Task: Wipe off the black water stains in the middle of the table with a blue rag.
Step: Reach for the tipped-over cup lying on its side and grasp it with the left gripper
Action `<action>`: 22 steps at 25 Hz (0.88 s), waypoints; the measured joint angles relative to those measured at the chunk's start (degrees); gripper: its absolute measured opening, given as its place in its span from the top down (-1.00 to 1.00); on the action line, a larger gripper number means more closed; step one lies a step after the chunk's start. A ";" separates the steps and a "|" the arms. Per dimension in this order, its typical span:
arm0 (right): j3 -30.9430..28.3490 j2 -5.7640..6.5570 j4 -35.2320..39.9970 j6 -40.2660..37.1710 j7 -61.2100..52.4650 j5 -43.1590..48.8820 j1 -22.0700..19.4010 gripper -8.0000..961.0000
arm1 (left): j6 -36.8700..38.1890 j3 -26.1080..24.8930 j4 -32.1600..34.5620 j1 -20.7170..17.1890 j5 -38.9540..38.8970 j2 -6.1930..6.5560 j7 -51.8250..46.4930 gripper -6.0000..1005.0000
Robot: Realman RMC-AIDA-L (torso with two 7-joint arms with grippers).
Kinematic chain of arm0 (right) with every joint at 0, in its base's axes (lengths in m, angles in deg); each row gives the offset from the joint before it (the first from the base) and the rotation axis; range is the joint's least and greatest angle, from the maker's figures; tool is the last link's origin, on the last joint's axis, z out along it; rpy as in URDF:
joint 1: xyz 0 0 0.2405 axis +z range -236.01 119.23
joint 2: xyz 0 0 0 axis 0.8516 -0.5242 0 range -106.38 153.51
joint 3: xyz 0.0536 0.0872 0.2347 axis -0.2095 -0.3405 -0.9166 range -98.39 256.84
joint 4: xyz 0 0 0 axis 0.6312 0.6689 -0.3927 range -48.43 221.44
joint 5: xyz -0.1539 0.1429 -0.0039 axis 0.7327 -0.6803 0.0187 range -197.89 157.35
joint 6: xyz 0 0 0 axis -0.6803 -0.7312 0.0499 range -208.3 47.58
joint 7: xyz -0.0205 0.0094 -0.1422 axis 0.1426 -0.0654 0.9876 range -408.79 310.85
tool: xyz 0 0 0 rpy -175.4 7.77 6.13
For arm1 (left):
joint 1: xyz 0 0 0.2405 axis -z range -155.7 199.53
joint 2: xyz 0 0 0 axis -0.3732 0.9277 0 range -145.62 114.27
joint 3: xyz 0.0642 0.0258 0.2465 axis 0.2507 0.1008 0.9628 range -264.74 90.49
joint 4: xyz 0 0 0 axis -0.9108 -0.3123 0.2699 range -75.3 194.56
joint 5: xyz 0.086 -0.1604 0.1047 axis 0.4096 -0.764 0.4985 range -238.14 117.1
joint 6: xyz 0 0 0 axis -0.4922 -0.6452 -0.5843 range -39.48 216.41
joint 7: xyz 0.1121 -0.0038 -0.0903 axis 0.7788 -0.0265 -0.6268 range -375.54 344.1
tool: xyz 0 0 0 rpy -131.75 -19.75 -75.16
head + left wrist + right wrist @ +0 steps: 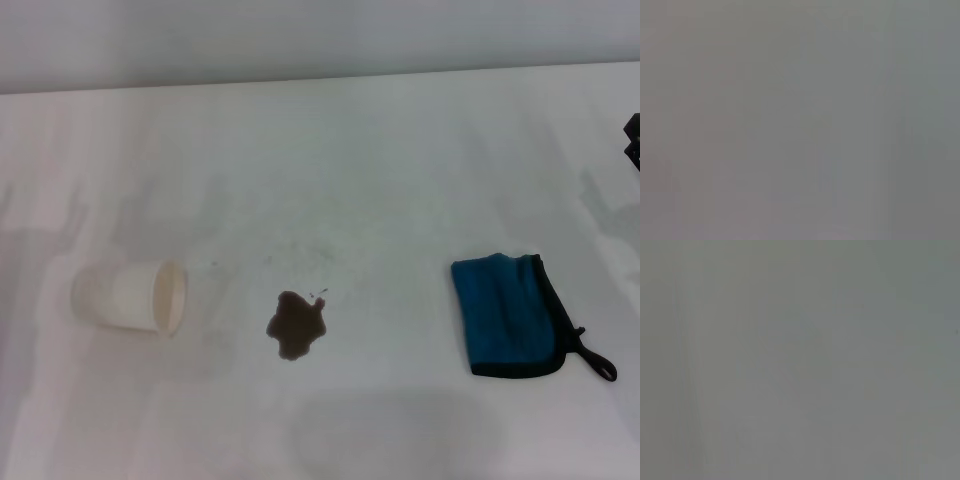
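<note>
The black water stains [296, 325] form a small dark brown-black lobed puddle with tiny specks near the middle of the white table [380, 160]. The blue rag [505, 314] lies folded flat to the right of the puddle, with black edging and a black loop tag [598, 362] at its near right corner. A small black part of the right arm [633, 140] shows at the head view's right edge, well behind the rag; its fingers are not visible. The left gripper is out of view. Both wrist views show only plain grey surface.
A white paper cup [132, 296] lies on its side left of the puddle, with its mouth facing the stain. The table's far edge meets a pale wall at the back.
</note>
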 joint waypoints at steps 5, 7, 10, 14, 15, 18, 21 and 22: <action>0.00 0.00 0.92 -0.53 0.70 -0.11 0.18 -0.63 | -0.76 -0.12 -0.51 -0.52 1.72 -0.03 -0.01 -0.72; 0.02 0.05 1.34 -0.22 0.55 -0.13 0.16 -0.63 | -0.82 -0.43 -0.43 -0.87 1.29 -0.09 -0.07 -0.72; 0.36 0.11 1.45 0.08 0.52 0.16 0.18 -0.63 | 0.13 -0.92 0.09 -1.88 -0.53 -0.15 -0.92 -0.72; 0.73 0.12 1.43 -0.21 0.51 0.44 0.09 -0.63 | 2.52 -0.97 0.17 -3.47 -0.91 -0.15 -1.50 -0.72; 0.77 0.12 1.28 -0.07 0.15 0.50 -0.03 -0.63 | 3.02 -0.97 0.17 -3.65 -0.92 -0.15 -1.54 -0.72; 0.85 0.11 0.95 0.17 -1.59 0.56 -0.53 -0.63 | 4.28 -1.24 0.18 -3.99 -1.08 -0.13 -1.88 -0.72; 0.83 0.10 1.06 -0.64 -2.64 0.58 -0.55 -0.63 | 4.20 -1.40 0.07 -3.56 -1.10 -0.05 -2.30 -0.72; 0.81 0.10 1.15 -0.87 -2.72 0.58 -0.42 -0.63 | 4.15 -1.40 -0.10 -3.34 -1.10 0.00 -2.30 -0.72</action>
